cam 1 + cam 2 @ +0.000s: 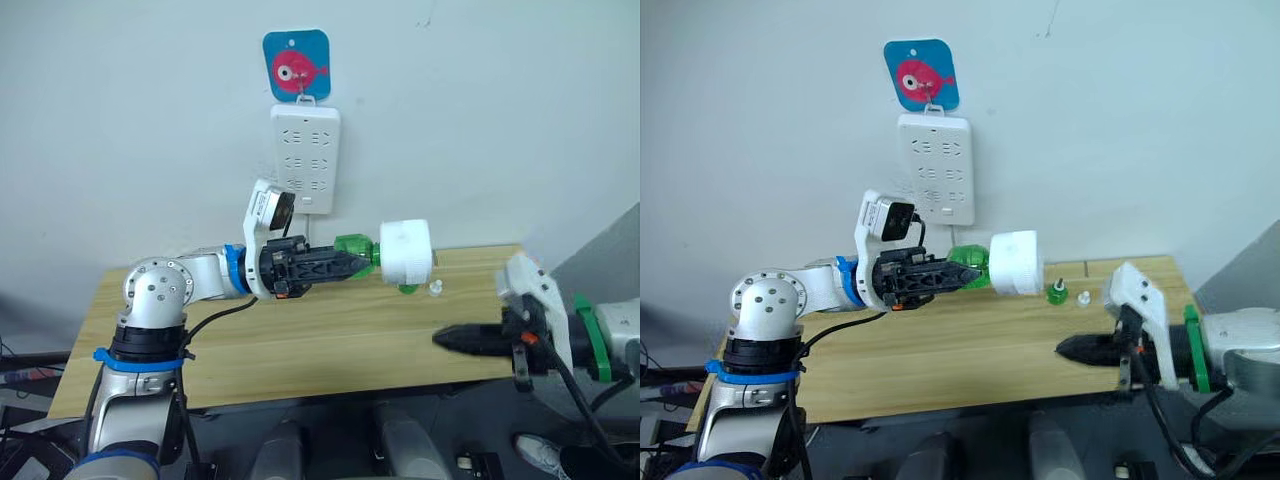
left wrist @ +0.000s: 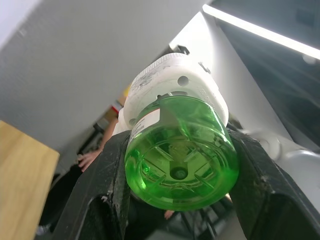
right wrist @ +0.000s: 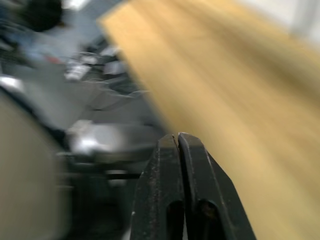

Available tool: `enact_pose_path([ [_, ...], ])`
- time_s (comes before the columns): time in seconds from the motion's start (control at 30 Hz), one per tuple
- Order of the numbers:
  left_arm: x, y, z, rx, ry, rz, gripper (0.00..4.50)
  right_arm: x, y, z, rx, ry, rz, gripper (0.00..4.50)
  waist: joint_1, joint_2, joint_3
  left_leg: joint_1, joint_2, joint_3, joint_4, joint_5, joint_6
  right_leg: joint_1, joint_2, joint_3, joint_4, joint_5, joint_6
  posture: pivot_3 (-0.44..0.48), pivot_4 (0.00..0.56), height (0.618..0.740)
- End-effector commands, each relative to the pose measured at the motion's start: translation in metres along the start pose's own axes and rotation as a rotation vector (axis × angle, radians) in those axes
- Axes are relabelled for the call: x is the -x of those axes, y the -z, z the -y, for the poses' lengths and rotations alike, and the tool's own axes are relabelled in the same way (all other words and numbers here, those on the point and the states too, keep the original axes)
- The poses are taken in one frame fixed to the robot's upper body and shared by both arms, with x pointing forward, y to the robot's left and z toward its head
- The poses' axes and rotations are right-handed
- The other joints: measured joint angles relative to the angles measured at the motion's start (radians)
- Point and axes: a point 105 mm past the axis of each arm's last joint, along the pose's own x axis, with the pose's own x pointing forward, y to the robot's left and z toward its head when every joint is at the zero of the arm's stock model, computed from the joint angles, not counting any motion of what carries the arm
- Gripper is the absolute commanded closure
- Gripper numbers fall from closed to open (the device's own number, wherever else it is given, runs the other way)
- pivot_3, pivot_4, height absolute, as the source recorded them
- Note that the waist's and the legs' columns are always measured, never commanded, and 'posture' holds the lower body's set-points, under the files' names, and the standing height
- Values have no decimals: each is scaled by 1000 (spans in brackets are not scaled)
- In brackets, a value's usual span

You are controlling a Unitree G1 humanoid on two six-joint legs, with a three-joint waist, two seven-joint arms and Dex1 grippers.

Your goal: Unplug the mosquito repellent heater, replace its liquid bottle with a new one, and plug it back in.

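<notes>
**Heater held sideways over the table, clear of the strip**

The left gripper (image 1: 352, 263), at the centre of the left eye view, is clamped on a green bottle (image 1: 356, 250) seated in the heater (image 1: 407, 252). The pair lies on its side above the table (image 1: 300, 340): the long axis runs level across the frame, bottle base toward the gripper, white heater body toward the right. In the left wrist view the bottle's round base (image 2: 181, 172) faces the camera, squeezed between the two black fingers (image 2: 107, 185), with the heater (image 2: 172, 82) behind it. The prongs are hidden on the far end, and I cannot tell whether this bottle has a wick, since its neck is buried in the heater.

The heater hangs just below and to the right of the power strip (image 1: 305, 158), apart from it; the strip is on the wall under a blue fish hook (image 1: 296, 63) at top centre.

On the table right of the heater, in the right eye view, stand a small green bottle (image 1: 1057, 293) with a dark stem and, just beside it, a tiny white piece (image 1: 1083, 297), too small to identify. In the left eye view that bottle is mostly hidden behind the heater.

The right gripper (image 1: 440, 340) hovers at lower right, by the table's front edge, its fingers pressed together around nothing; the right wrist view shows them (image 3: 179, 142) meeting, with a blurred table beyond.
</notes>
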Motion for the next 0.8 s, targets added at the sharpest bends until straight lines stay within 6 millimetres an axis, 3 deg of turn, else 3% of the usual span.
enact_pose_path([
  [0.03, 1, -3, 8, -14, 48, -38, 2212, 0, -23, 26, 123, 73, 103, 4500, -2, 0, -1, 2, 0, 2, -1, 0, 0, 1, 0, 1, 0, 0, 0, -187, 125, 730],
  [0.2, 0, -2, 9, -7, 65, -54, 2212, -22, -40, 25, 181, -11, 167, 4500, -4, 0, -2, 3, 2, 2, -2, 0, 0, 1, 1, 0, 0, 0, 0, -187, 124, 730],
  [0.4, 0, -3, 8, -2, 58, -44, 2212, -47, -48, -2, 168, -168, 216, 4500, -3, 0, -2, 2, 1, -4, -1, 0, 0, 1, -1, 0, 1, 0, -1, -187, 124, 730],
  [0.63, 0, -12, -2, -25, -1, 16, 2212, -46, -53, -36, 90, -299, 262, 4500, 0, 0, -2, 2, 1, -5, -1, 0, 0, 2, -4, 0, 1, 0, -1, -179, 129, 730],
  [0.8, -3, -16, -11, -64, -54, 37, 2212, -40, -57, -48, 20, -323, 305, 4500, -1, 0, -2, 2, 1, -6, -1, 0, 0, 2, -6, 0, 1, 0, -1, -186, 133, 730],
])
